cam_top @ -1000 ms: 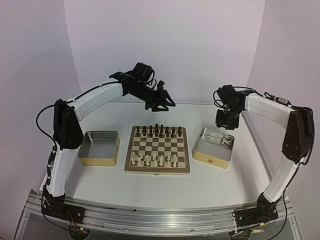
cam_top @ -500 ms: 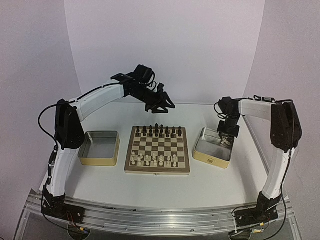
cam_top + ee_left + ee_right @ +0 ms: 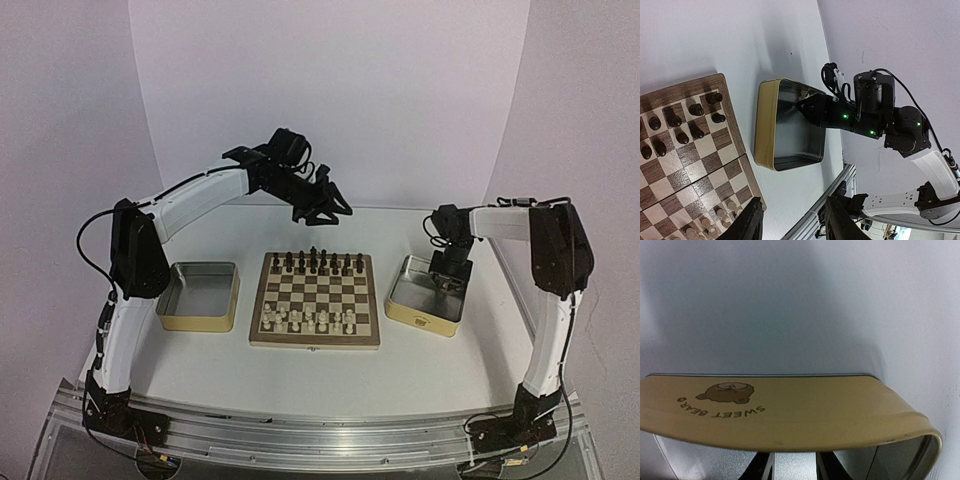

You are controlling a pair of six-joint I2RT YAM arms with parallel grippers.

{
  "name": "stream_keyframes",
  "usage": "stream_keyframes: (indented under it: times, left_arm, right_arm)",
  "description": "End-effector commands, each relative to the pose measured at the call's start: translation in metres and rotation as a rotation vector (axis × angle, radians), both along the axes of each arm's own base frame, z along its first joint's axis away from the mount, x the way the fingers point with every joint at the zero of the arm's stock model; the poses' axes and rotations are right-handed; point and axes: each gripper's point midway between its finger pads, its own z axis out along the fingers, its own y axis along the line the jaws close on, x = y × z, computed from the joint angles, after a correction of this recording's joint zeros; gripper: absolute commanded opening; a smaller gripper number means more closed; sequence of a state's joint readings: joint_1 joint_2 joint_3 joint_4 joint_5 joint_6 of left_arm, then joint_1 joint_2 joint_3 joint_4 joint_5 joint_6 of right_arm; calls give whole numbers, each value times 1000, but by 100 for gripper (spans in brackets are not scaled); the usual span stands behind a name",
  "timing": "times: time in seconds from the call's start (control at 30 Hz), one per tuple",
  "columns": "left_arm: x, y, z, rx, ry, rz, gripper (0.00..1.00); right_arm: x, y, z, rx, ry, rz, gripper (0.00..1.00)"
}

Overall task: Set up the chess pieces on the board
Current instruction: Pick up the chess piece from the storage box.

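Note:
The board [image 3: 315, 342] lies at the table's middle, with cream-white chess pieces [image 3: 310, 318] on its two near rows and dark pieces [image 3: 315, 262] on the far rows. My right gripper [image 3: 448, 280] is lowered into the right tin [image 3: 420, 320]. In the right wrist view its two fingers [image 3: 760, 467] stand apart below the tin's yellow wall [image 3: 790, 410]; their tips and anything between them are hidden. My left gripper [image 3: 325, 205] hovers high behind the board, open and empty [image 3: 792, 222]. The left wrist view shows the board [image 3: 690, 165] and white pieces [image 3: 715, 220].
A second tin [image 3: 198, 318] sits left of the board. The right tin [image 3: 765, 125] and my right arm [image 3: 865, 117] reaching into it show in the left wrist view. The metal rail [image 3: 320, 430] runs along the table's near edge.
My right gripper has come down from above the right tin into it, and its fingers have narrowed. The left arm has not moved.

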State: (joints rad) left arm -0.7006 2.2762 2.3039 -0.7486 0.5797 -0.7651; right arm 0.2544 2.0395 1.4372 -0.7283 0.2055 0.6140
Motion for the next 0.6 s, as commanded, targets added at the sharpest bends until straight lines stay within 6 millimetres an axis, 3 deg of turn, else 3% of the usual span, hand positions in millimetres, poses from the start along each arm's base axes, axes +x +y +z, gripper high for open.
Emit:
stream_keyframes:
  times: [0.0, 0.33, 0.57]
  left_arm:
    - [6, -5, 27, -53, -58, 12, 41]
    - [7, -7, 24, -56, -46, 16, 41]
    - [8, -7, 22, -55, -39, 20, 42]
  right_arm:
    - [6, -5, -7, -8, -9, -13, 27]
    - [10, -12, -13, -48, -28, 4, 24]
    - [13, -13, -17, -60, -36, 39, 8]
